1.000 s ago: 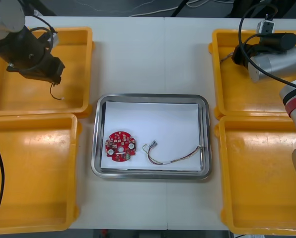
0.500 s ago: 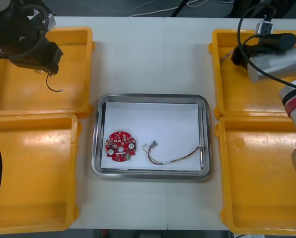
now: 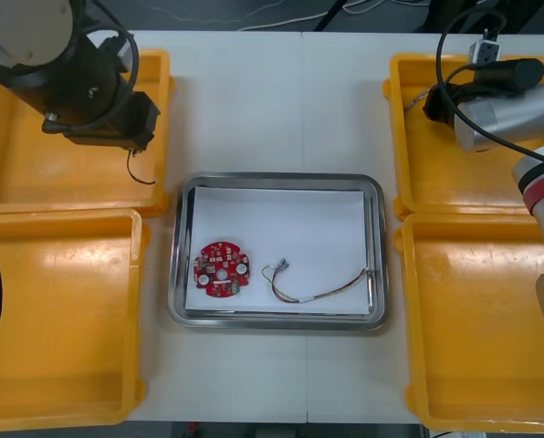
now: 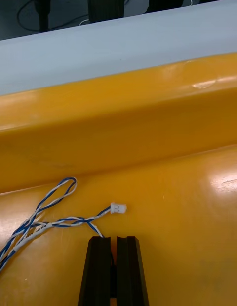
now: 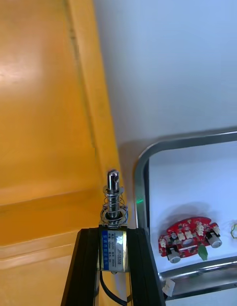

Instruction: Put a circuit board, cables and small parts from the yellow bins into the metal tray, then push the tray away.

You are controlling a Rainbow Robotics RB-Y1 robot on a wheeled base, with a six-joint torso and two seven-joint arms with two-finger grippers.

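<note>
While a part (image 5: pixel 112 207) is clamped between its fingers (image 5: pixel 86 266), the left gripper (image 5: pixel 112 234) is held over the far left bin (image 3: pixel 35 173), close to that bin's 3 o'clock wall. Seen from the tray (image 3: pixel 277 179) in the front view, this gripper lies at about 10 o'clock. The part is a small metal body with a spring and a pin that stand out past the fingertips. In the front view it is hidden under the gripper, and just its black lead (image 3: pixel 137 170) is seen hanging over the bin floor. The part's blue label reads JF-0530B.

Inside the tray, on its white lining, a board (image 3: pixel 221 269) is set toward 8 o'clock and a thin cable (image 3: pixel 318 292) toward 4 o'clock, the two well apart.

Over the far right bin (image 3: pixel 418 182), the right gripper (image 4: pixel 114 239) is held with its fingers closed on a blue-white cable. The rest of the cable (image 4: pixel 44 217) lies on the bin floor just ahead of the fingertips, with its white plug nearest them and its far run cut off by the picture's edge.
</note>
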